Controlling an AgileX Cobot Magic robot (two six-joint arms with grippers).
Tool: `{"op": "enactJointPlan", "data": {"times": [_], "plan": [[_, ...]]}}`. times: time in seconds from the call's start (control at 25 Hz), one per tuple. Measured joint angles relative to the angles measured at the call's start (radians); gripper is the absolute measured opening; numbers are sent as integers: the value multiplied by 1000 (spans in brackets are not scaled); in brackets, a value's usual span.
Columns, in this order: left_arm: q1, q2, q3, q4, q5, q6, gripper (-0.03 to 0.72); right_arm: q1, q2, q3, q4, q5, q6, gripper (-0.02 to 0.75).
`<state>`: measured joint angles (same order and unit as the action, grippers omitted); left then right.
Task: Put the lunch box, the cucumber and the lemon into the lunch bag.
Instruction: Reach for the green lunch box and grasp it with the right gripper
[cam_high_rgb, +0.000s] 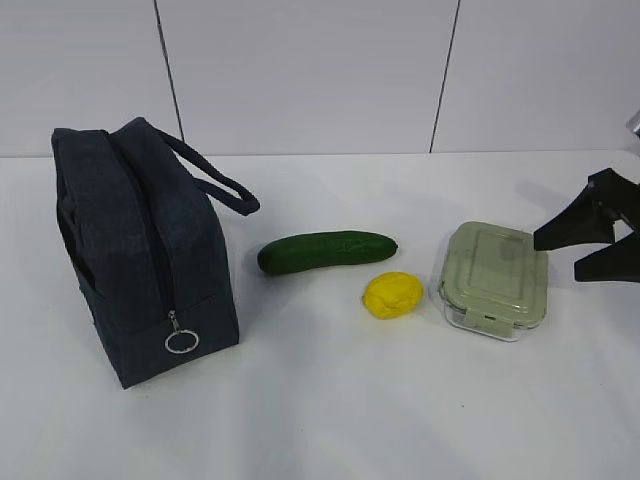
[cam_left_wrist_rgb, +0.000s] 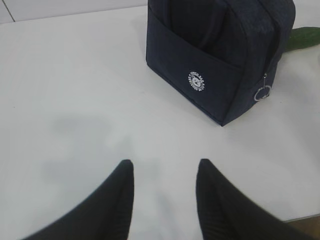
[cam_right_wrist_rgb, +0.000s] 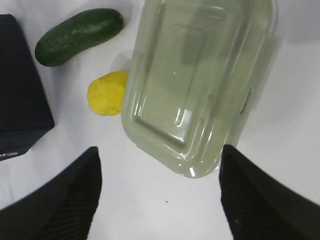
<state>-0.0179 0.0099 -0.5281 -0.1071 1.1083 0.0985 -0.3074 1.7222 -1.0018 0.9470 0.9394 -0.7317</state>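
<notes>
Lunch box (cam_high_rgb: 495, 279): on the table's right side, lid clipped on, untouched. Right gripper (cam_right_wrist_rgb: 160, 195): jaws spread wide, empty, poised just short of the box.
Lemon (cam_high_rgb: 392, 295) and cucumber (cam_high_rgb: 327, 251): lying between box and bag, loose.
Lunch bag (cam_high_rgb: 140, 250): upright at left, zipper apparently still closed.
Left gripper (cam_left_wrist_rgb: 165, 192): partly open, empty, near the bag.
Step judged: opening stage; the bag needs unzipping before the box goes in

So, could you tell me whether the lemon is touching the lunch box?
Apart. The exterior view shows a strip of white table between the lemon and the lunch box. In the right wrist view the lid's edge only overlaps the lemon because of the camera angle.
</notes>
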Motion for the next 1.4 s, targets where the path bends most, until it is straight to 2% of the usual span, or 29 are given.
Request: {"op": "enactJointPlan", "data": {"times": [0.16,0.4,0.52,0.68,0.8,1.4], "plan": [[0,0,0,0,0,0,305,-3,2,39,64,-38,-66,554],[0,0,0,0,0,0,305,-14,2,79,82,-57,-112,554],[0,0,0,0,0,0,305,-55,2,81,103,-59,-134,554],[0,0,0,0,0,0,305,-133,17,81,203,5,-224,554],[0,0,0,0,0,0,305,-154,55,81,242,44,-268,554],[0,0,0,0,0,0,305,-155,200,81,306,48,-415,554]]}}
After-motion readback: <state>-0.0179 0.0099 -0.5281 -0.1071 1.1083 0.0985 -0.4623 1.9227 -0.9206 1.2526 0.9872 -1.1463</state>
